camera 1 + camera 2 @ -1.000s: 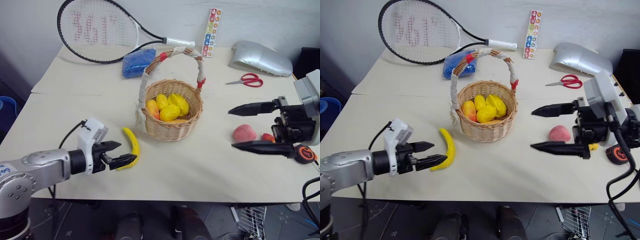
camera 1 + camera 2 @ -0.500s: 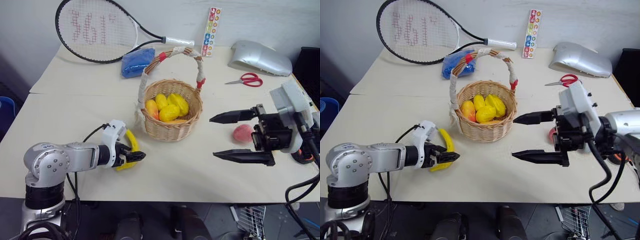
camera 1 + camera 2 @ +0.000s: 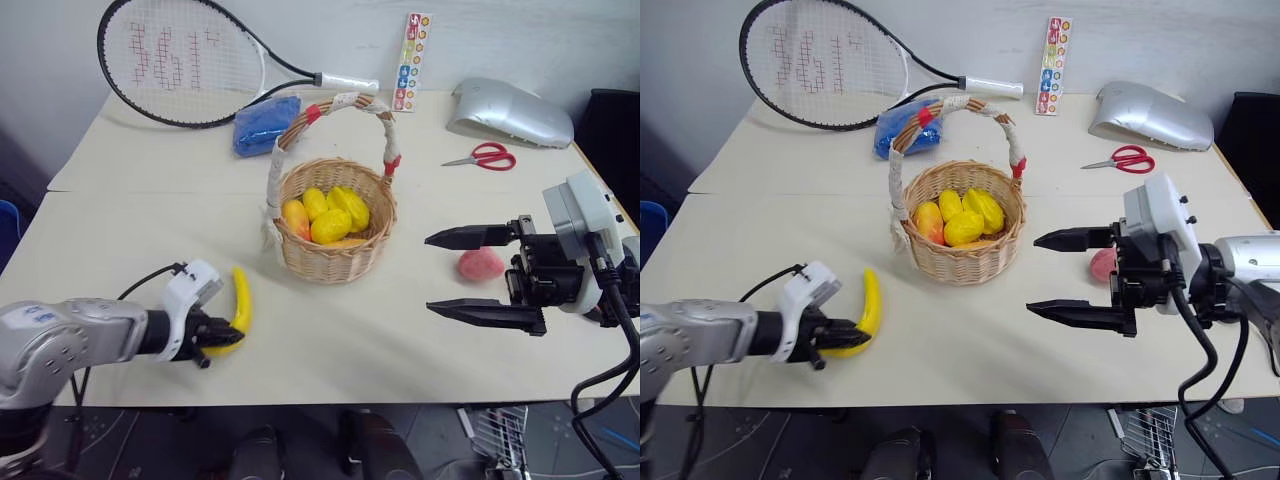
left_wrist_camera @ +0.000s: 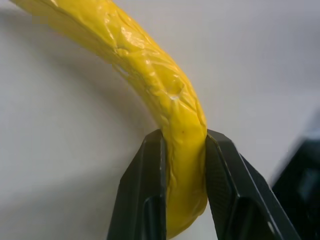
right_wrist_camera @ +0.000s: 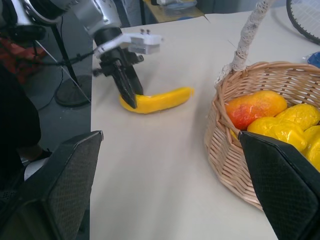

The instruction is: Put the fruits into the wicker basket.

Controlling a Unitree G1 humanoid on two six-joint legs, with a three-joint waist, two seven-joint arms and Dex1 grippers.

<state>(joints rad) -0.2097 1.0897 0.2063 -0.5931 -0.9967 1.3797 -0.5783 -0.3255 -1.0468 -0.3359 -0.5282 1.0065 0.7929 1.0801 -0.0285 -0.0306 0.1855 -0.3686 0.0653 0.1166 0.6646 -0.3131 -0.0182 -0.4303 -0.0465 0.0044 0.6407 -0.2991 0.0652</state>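
Cream tabletop (image 3: 420,340) spans the frame. At lower left my left gripper (image 3: 212,340) is clamped on one end of the banana (image 3: 238,312), which is just off the table. Right of centre my right gripper (image 3: 475,275) hangs spread wide, empty, the pink fruit (image 3: 481,264) just behind it. At centre stands the wicker basket (image 3: 335,262), holding yellow and orange fruits (image 3: 328,214).

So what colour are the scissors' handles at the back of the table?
Red; the scissors show best in the left eye view.
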